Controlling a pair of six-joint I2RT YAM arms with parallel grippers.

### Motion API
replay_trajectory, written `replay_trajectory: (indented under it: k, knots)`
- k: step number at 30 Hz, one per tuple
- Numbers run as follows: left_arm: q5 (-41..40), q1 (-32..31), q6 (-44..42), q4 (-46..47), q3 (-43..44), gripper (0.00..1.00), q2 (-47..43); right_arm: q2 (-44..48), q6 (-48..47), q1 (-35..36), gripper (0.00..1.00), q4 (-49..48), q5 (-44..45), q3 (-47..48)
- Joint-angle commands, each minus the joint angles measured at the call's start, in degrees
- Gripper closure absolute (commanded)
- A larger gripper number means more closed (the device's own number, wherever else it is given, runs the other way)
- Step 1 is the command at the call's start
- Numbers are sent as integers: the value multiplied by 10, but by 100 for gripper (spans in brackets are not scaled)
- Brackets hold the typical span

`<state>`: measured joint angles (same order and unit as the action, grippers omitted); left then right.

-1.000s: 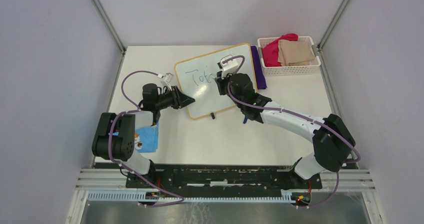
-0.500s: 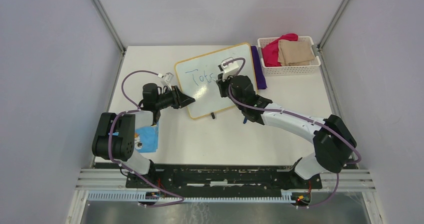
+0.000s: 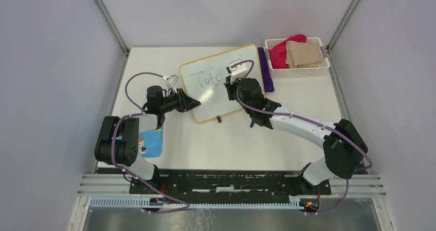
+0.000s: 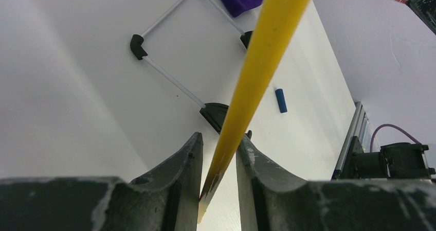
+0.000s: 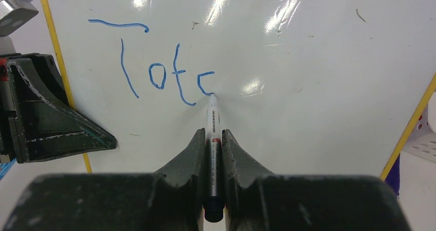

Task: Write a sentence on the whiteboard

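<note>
The whiteboard (image 3: 208, 101), white with a tan frame, lies tilted at the table's back centre. Blue marker letters reading about "Totc" (image 3: 205, 80) are on it, and they also show in the right wrist view (image 5: 159, 74). My right gripper (image 3: 230, 85) is shut on a marker (image 5: 213, 133) and also shows in the right wrist view (image 5: 213, 136). The marker's tip touches the board at the last letter. My left gripper (image 3: 194, 104) is part open around the board's near left frame edge (image 4: 267, 46). In the left wrist view (image 4: 220, 138) its jaws are around the yellow edge.
A white basket (image 3: 272, 72) holding red and tan cloths stands at the back right. A purple cloth (image 3: 265, 69) lies beside the board. A blue cap (image 3: 252, 123) lies under my right arm. A blue booklet (image 3: 151, 141) lies by the left base.
My right gripper has moved a little to the right with the marker. A new curved letter now stands after "Tot". The left arm has not moved.
</note>
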<state>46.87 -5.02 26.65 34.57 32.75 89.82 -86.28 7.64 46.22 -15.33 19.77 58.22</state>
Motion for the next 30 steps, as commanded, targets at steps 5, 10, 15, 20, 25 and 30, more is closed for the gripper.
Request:
replay_trajectory:
  k: [5, 10, 15, 20, 25, 30]
  knots:
    - [-11, -5, -53, -8, 16, 65, -12, 7, -7, -8, 100, -6, 18, 29]
    - [-10, -6, -54, -10, 16, 65, -11, 6, -8, -9, 100, -9, 17, 35]
    - [-10, -6, -53, -10, 16, 65, -11, 3, -9, -9, 100, -12, 11, 44]
    - [-10, -7, -55, -12, 17, 65, -12, -1, -11, -9, 100, -13, 9, 52]
    - [-11, -7, -56, -14, 17, 65, -12, -7, -12, -9, 100, -12, 4, 56]
    - [-11, -7, -57, -14, 18, 65, -11, -9, -8, -9, 100, -9, -2, 49]
